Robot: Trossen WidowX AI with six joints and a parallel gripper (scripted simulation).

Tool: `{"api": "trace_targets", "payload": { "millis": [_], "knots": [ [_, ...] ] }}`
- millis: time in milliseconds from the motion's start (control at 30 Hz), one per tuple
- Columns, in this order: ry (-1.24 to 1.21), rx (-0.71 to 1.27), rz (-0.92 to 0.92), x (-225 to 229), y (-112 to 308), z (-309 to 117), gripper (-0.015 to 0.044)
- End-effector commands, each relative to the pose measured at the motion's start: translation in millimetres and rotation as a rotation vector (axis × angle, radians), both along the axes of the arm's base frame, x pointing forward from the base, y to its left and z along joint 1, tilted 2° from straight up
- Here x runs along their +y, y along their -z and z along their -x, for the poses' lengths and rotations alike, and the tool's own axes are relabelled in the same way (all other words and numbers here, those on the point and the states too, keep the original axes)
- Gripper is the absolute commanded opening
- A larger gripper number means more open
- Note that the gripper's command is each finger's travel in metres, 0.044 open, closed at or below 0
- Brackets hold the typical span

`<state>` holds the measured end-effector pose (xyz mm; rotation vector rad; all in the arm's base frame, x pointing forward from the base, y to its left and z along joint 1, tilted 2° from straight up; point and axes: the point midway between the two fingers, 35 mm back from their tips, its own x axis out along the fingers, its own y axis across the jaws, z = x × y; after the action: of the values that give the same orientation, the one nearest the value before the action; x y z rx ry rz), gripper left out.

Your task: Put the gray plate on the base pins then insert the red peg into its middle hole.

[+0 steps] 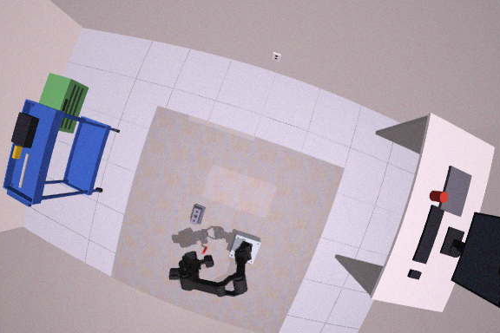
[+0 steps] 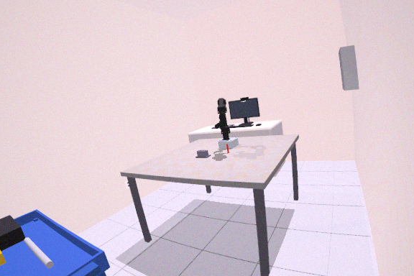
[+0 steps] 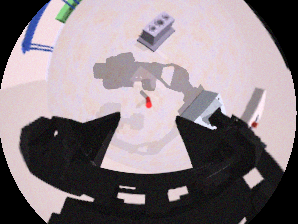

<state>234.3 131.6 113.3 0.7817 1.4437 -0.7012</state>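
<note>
The gray plate (image 1: 196, 214) (image 3: 160, 22) lies on top of the base (image 2: 203, 156) (image 3: 162, 40) and looks flat; the seam and pins are too small to tell. Its three holes show in a row in the wrist view, and no red is in the middle one. The red peg (image 1: 204, 250) (image 2: 228, 148) (image 3: 148, 103) stands roughly upright on the table, away from the base. My gripper (image 1: 192, 266) (image 3: 148, 116) is open and empty, raised above the table. In the wrist view the peg shows just beyond the gap between the fingertips; the plate and base are farther up.
The arm's white mount box (image 1: 253, 255) (image 2: 228, 143) (image 3: 204, 109) stands on the table (image 1: 287, 195) (image 2: 173, 169), to the right of the peg in the top view. The arm's shadow falls between peg and base. A blue cart (image 1: 88, 152) and a white desk (image 1: 461, 147) stand off the table.
</note>
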Motion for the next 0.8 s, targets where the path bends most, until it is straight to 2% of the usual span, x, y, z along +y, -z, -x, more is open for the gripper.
{"api": "trace_targets", "payload": {
  "millis": [0,167,300,767],
  "knots": [
    [0.090,0.010,0.000,3.1,2.6,6.8,0.0440],
    [0.090,0.010,0.000,3.0,5.3,6.3,0.0440],
    [0.090,0.010,0.000,4.2,35.8,6.0,0.0440],
    [0.090,0.010,0.000,4.3,54.9,4.3,0.0440]
  ]
}}
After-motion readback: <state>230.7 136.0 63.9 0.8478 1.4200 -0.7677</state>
